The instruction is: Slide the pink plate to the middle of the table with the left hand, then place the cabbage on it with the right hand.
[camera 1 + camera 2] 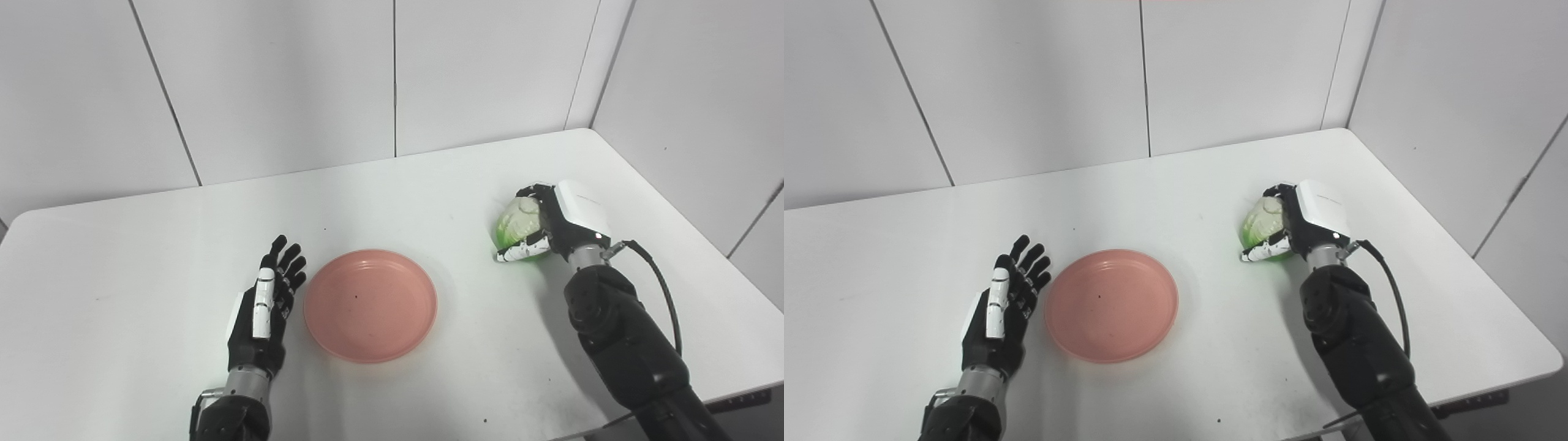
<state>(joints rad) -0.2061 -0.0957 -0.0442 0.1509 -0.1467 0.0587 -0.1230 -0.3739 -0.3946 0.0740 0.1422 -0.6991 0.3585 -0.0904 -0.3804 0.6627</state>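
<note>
Pale green cabbage [519,225] in right hand [560,222], leafy, rounded.

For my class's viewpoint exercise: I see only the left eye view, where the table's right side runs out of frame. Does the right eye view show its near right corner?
Observer: Yes. The white table's near right corner shows there, and it is rounded.
Operator: Is the right robot hand close to that corner?
Observer: No. The right robot hand, shut on the pale green cabbage, sits well up the table from it. Its arm crosses the front edge to the left of the corner, with tabletop showing between them.
</note>
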